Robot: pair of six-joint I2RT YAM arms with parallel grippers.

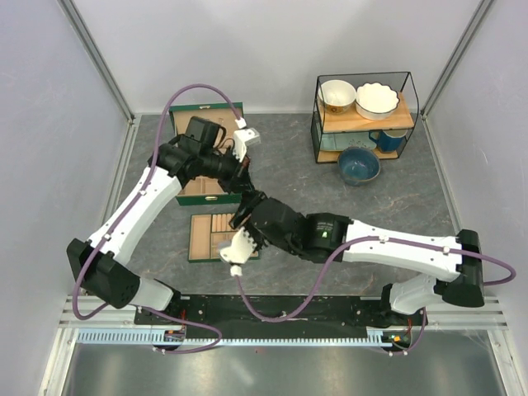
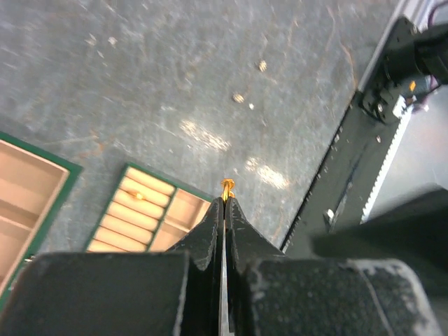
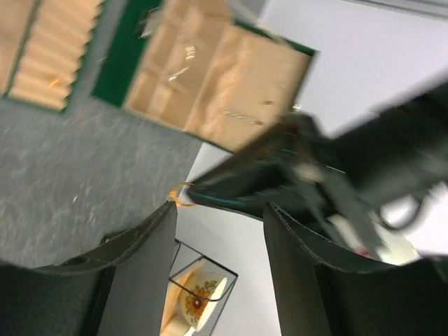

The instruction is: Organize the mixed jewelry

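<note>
My left gripper (image 2: 225,199) is shut on a small gold ring (image 2: 227,187), held above the table beside the green ring tray (image 2: 123,176). The tray's tan ridges hold one small gold piece (image 2: 140,197). A few tiny studs (image 2: 239,98) lie loose on the grey table. My right gripper (image 3: 220,206) is open; its left fingertip (image 3: 170,207) is right by the same gold ring (image 3: 179,194), which sticks out of the left gripper's black fingers. In the top view both grippers meet near the tray (image 1: 200,244), the left (image 1: 244,196) above the right (image 1: 247,213). No bangle shows clearly.
A larger green box with tan compartments (image 1: 191,189) lies behind the tray, partly under my left arm. A wire rack (image 1: 410,97) with bowls and a mug stands at the back right, with a blue bowl (image 1: 359,164) in front of it.
</note>
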